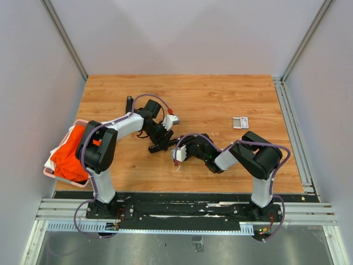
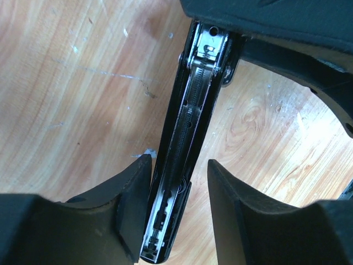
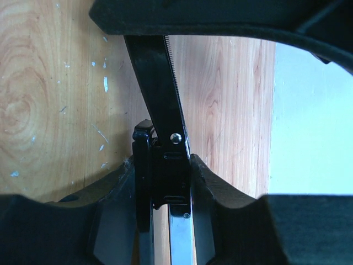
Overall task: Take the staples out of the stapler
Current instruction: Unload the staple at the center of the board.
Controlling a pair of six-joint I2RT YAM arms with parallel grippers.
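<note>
At the left edge of the top view, a pink basket (image 1: 47,173) holds orange cloth. Near the middle, the left gripper (image 2: 177,190) straddles the opened stapler (image 2: 190,105), jaws apart: one finger (image 2: 129,193) sits just beside the magazine, the other clear of it. Just right, the right gripper (image 3: 162,176) clamps the stapler's hinge end. The staples cannot be made out for certain in the exposed channel. The step appears to be emptying the magazine, and next likely calls for picking strips out. Far right lies a small white-and-red box (image 1: 240,122). The table (image 1: 220,94) is scuffed wood grain, enclosed by pale grey walls (image 1: 165,33)
</note>
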